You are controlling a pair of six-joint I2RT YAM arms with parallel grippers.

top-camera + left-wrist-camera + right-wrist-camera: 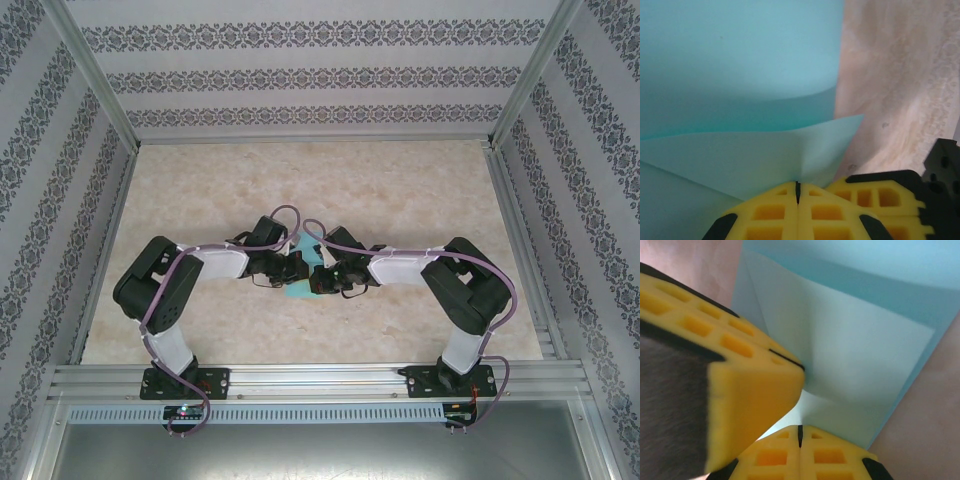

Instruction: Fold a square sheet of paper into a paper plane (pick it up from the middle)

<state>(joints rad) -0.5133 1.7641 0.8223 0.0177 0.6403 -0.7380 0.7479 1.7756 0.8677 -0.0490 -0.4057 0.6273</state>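
Fingers (pixel 765 215) of the left gripper (pixel 798 189) are pressed flat together, their yellow pads meeting in a thin dark seam. The tips touch the square sheet of paper (pixel 740 75), but whether a layer is nipped in that seam cannot be told. On the right gripper (pixel 800 431) the fingers (pixel 835 457) are likewise closed pad to pad, with the tips against the paper where a crease runs away from them. The teal sheet lies at the middle of the table (pixel 330 190), a little toward the table's near edge, and it is not flat: a lighter flap is turned over a darker layer, and a further part curves up behind it. Both grippers meet over the middle of the table, the left reaching in from the table's left side and the right from its right side, their tips close together on the paper. Seen from the right wrist, a left finger looms large, its corner touching or just above the folded flap. Beige marbled tabletop shows beside the paper.
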